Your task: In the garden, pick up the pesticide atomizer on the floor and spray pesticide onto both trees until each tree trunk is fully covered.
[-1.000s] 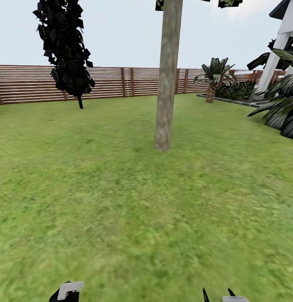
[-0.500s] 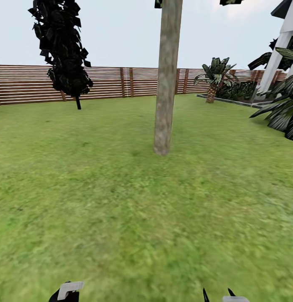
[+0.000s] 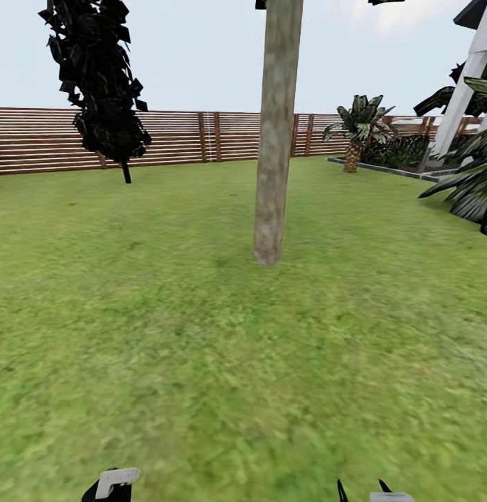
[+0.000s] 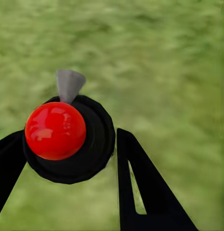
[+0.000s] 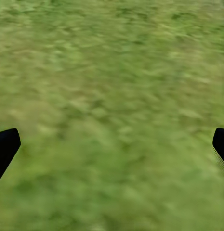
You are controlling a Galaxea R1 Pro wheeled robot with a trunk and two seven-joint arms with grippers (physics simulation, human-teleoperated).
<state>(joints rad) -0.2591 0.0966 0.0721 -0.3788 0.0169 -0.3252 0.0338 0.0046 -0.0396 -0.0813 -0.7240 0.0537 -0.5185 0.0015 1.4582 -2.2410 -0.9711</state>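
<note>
The pesticide atomizer, with a round black body, red ball top and grey nozzle, sits between my left gripper's black fingers, which are shut on it over the grass. At the head view's bottom edge the atomizer's pale nozzle pokes up. One tree trunk, mottled grey-brown and slightly leaning, rises from the lawn straight ahead, a few metres off. My right gripper is open over bare grass, its fingertips just peeking in low on the right. No mist shows.
A thin-stemmed black-leaved tree stands at the back left before the brown slat fence. A small palm, dark shrubs and a white building post line the right side. Open lawn lies between me and the trunk.
The whole head view has shifted: the trunk's base sits lower and nearer, and the black tree has slid left, so the camera has moved forward. The grippers hold their places.
</note>
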